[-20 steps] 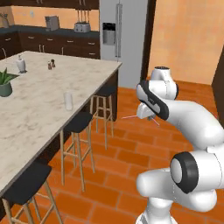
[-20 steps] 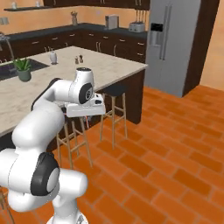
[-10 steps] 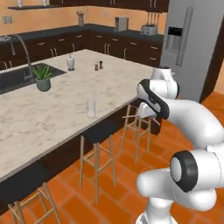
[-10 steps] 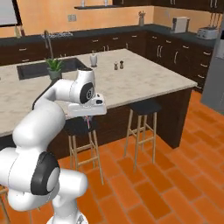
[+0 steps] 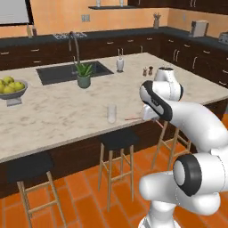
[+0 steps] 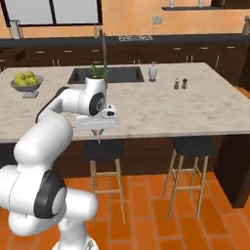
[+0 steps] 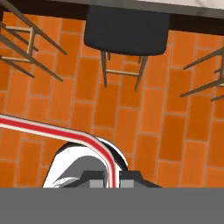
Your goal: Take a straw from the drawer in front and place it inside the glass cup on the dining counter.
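Currently carrying: gripper [image 7: 107, 183] pinched on the straw [image 7: 65, 132], which rises between the tips, bends, and runs off the left edge of the hand view, red stripe with white edges. Hand points down over orange floor tiles and a black stool seat [image 7: 126, 29]. From the left base view, gripper [image 5: 149, 118] sits at the near edge of the dining counter [image 5: 58, 113], straw [image 5: 134, 118] sticking out level toward the glass cup [image 5: 111, 113]. Tip near the cup, not in it; touching or apart, cannot tell. From the right base view, gripper [image 6: 99, 134] hangs just off the counter's [image 6: 156, 110] front edge above a stool [image 6: 103, 149]; cup hidden there behind the arm. Further back on the slab: potted plant [image 5: 83, 74] beside the black sink [image 5: 71, 72], fruit bowl [image 5: 10, 89] at the left, white bottle [image 5: 120, 64], salt and pepper shakers [image 5: 148, 71]. Progress, as a judgement: pickup from the drawer done, transport to the counter essentially done. Left: raise the hand above the rim, turn the straw upright, lower it into the cup, release. Main risks: knocking the light tumbler over with a sideways straw, or letting go outside the rim.
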